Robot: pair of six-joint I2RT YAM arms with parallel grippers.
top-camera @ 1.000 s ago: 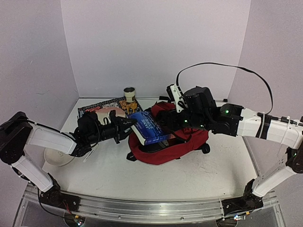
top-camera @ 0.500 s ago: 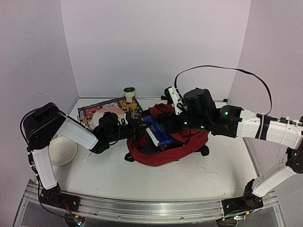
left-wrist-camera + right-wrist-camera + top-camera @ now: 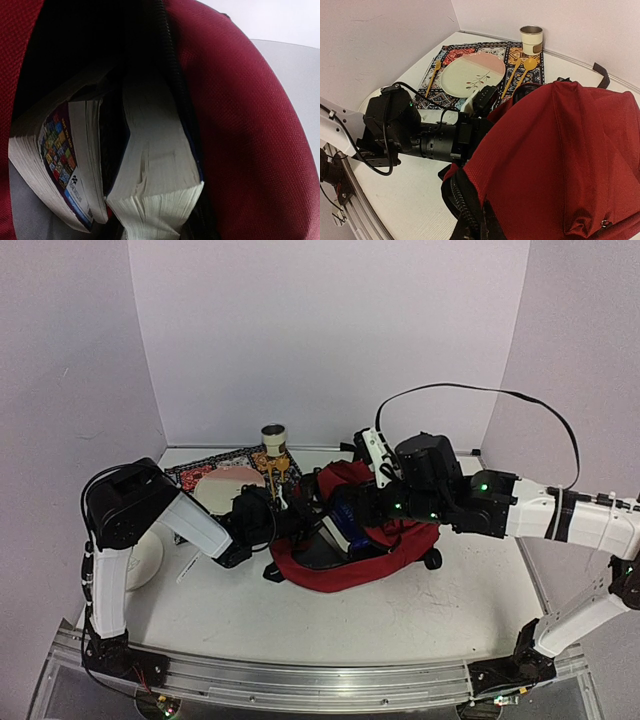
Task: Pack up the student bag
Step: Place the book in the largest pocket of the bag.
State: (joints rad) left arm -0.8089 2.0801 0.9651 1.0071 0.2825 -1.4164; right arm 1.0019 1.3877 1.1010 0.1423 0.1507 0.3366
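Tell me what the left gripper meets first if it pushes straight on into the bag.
Most likely the thick book, page edges toward the camera, inside the student bag; a second book lies beside it. Depth beyond is unclear.

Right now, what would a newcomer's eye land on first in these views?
The dark-red backpack mid-table, with the left arm and right arm both meeting at its open mouth. The left wrist view looks straight inside: two thick paperback books side by side against dark lining. At back left sits a patterned placemat with a plate, wooden cutlery and a cream metal-rimmed cup.
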